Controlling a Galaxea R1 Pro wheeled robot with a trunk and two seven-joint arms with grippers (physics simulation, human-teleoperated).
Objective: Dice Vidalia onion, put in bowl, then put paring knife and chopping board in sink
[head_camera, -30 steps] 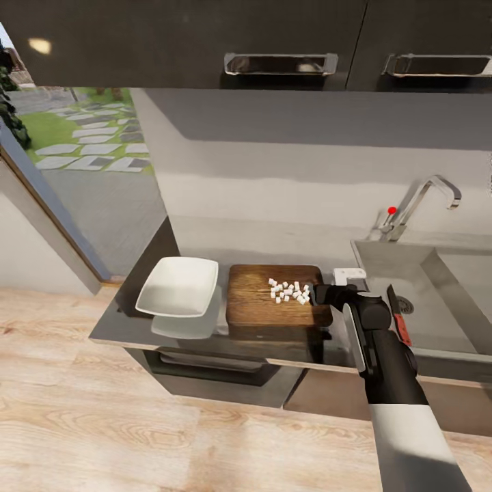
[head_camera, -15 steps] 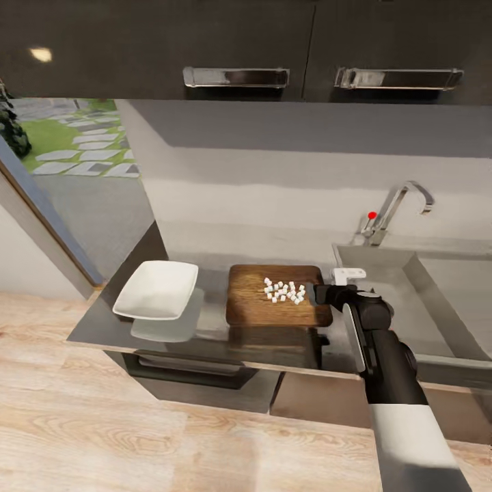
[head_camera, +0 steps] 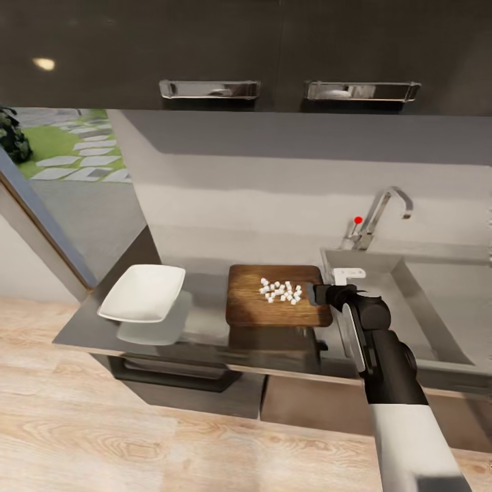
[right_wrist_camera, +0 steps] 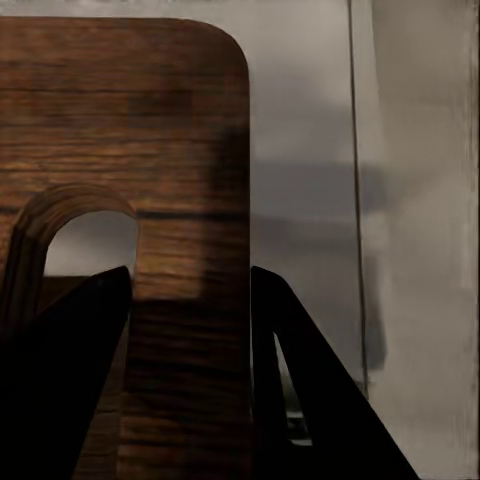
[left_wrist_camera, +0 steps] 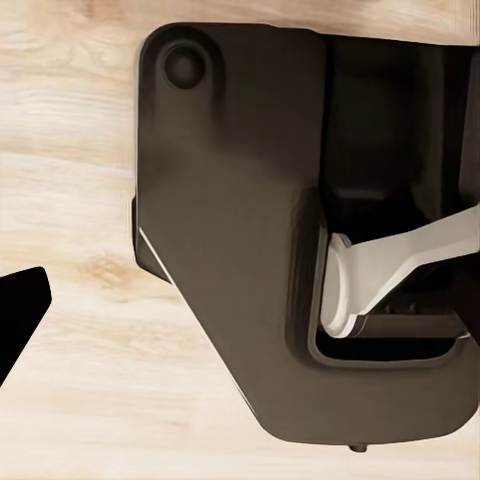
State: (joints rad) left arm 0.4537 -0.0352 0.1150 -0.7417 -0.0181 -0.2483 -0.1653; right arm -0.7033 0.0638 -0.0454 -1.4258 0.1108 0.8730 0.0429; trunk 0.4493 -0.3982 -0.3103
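1. The right gripper [head_camera: 320,294] holds the chopping board [head_camera: 273,296] by its end next to the sink [head_camera: 447,342]. In the right wrist view the two dark fingers [right_wrist_camera: 65,385] stand on both sides of the wood strip beside the oval slot, closed on it.
2. The board seems to float a little over the countertop [head_camera: 205,321], because a dark shadow lies under it. I judge it is lifted so the dice can be carried.
3. The diced onion [head_camera: 280,291] lies in a small white heap on the board, toward the gripper side.
4. The white bowl [head_camera: 142,294] stands well apart, at the other end of the counter, so the board probably must travel there and tilt.
5. The left wrist view looks at the wood floor [left_wrist_camera: 70,200] and the robot's dark base; whether the left gripper is open, I cannot tell.
6. The paring knife I cannot find.
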